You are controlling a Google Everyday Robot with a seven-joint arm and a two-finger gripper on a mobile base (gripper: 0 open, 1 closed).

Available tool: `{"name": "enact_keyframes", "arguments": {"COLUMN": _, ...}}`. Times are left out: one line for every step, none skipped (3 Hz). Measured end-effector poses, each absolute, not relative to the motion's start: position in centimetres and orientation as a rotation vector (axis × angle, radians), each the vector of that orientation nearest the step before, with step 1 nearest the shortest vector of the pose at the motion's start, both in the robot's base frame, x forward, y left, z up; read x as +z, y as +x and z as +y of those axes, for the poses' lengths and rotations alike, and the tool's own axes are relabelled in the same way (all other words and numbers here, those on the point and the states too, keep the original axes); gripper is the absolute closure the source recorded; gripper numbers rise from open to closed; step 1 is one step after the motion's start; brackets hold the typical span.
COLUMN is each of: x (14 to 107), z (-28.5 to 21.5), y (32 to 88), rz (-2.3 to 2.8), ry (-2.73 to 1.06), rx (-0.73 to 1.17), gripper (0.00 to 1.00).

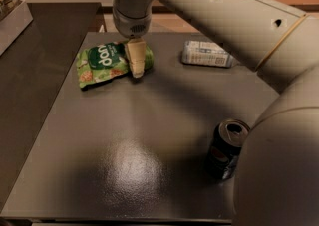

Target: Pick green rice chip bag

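The dark worktop (149, 180) carries everything, and our one arm (224, 16) reaches over its far side. The green rice chip bag (102, 63) lies flat with its long axis running left to right. Most of it is left of the fingers (135, 56), and its right end is just behind them. A clear bottle (207, 53) lies to their right, and a dark can (227, 148) stands well apart on the near side. The gripper (137, 73) points down at the bag's right end. We see no gap, but the fingers are fully open. We judge they must shift left.
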State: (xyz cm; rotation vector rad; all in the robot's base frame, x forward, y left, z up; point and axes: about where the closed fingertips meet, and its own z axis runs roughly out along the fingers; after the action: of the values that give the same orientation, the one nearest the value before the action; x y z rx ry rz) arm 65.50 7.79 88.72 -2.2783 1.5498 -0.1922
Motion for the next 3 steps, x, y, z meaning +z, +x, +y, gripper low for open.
{"name": "enact_keyframes", "arguments": {"x": 87.3, "z": 8.8, "y": 66.3, "rz": 1.535, "ry": -2.352, "rx": -0.192, "gripper": 0.0}}
{"name": "enact_keyframes", "arguments": {"x": 86.3, "z": 9.3, "y": 66.9, "rz": 1.53, "ry": -2.411, "rx": -0.204, "gripper": 0.0}}
{"name": "enact_keyframes", "arguments": {"x": 85.4, "z": 9.3, "y": 67.1, "rz": 1.536, "ry": -2.458, "rx": -0.224, "gripper": 0.17}}
